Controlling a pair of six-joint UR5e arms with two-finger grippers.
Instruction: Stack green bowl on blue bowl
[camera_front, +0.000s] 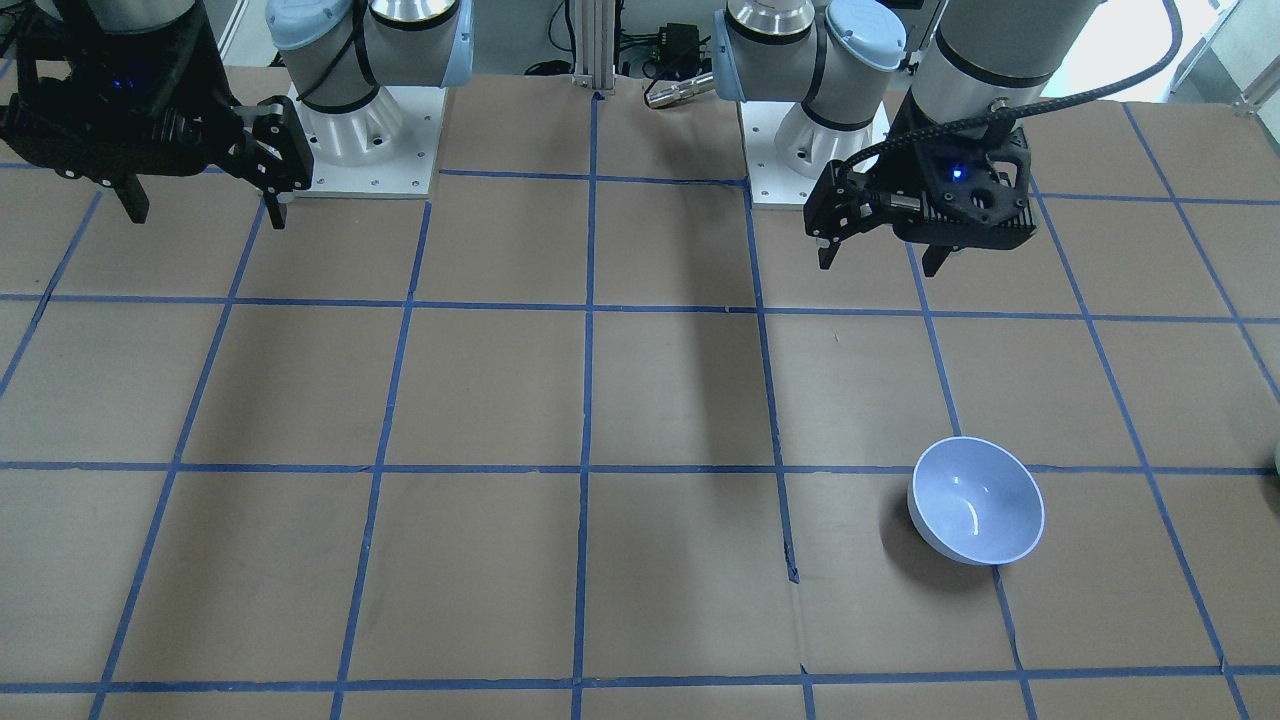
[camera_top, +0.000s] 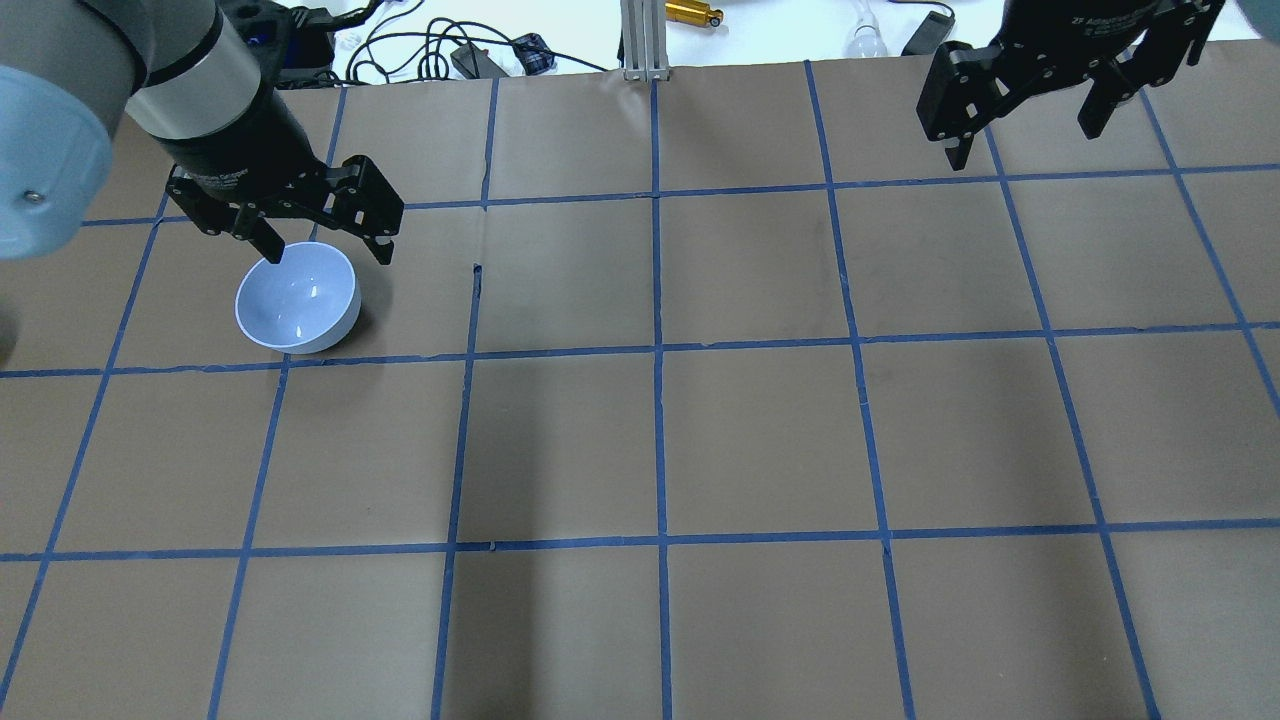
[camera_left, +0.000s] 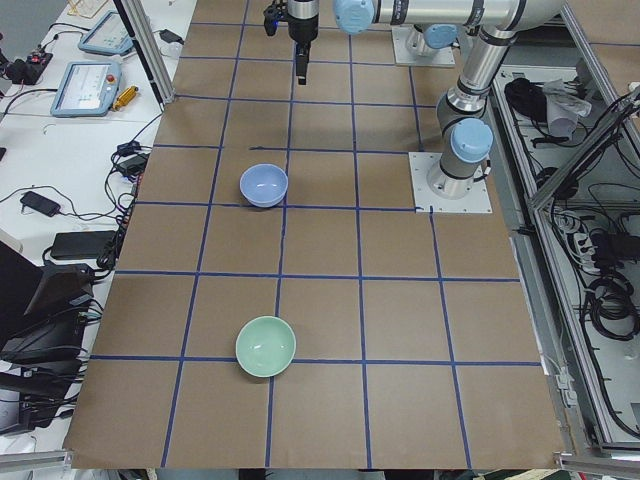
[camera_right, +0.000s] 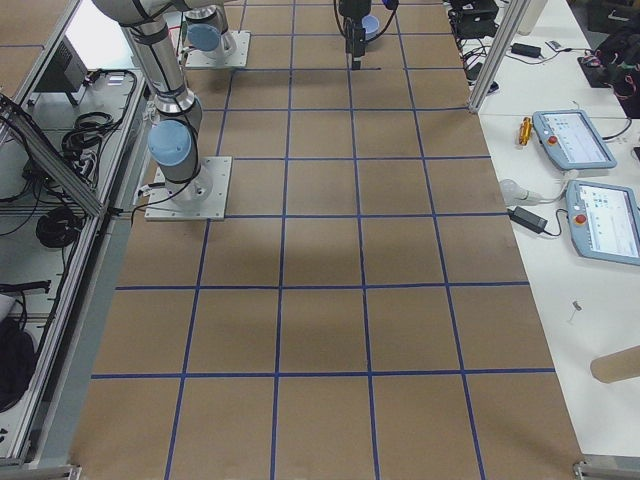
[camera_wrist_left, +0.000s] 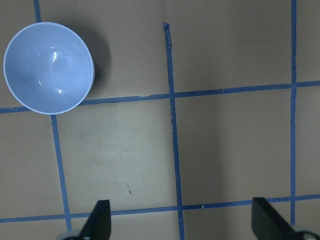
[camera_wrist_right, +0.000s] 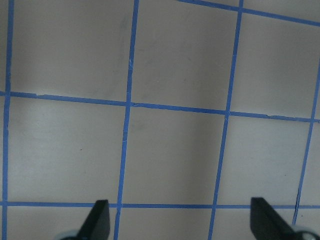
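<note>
The blue bowl (camera_front: 975, 512) stands upright and empty on the brown taped table; it also shows in the overhead view (camera_top: 297, 297), the left side view (camera_left: 264, 185) and the left wrist view (camera_wrist_left: 48, 67). The green bowl (camera_left: 266, 346) stands upright and empty nearer the table's left end, about two grid squares from the blue bowl. It is outside the overhead view. My left gripper (camera_top: 330, 255) (camera_front: 880, 262) (camera_wrist_left: 182, 222) is open and empty, high above the table just beside the blue bowl. My right gripper (camera_top: 1022, 145) is open and empty, far off on the other side (camera_front: 205, 215) (camera_wrist_right: 180, 222).
Blue tape lines grid the table (camera_top: 660, 440). The arm bases (camera_front: 365, 140) (camera_front: 815, 150) stand at the robot-side edge. Cables and small devices (camera_top: 480, 50) lie past the far edge. Teach pendants (camera_left: 85, 90) (camera_right: 575, 140) lie on a white bench beside it.
</note>
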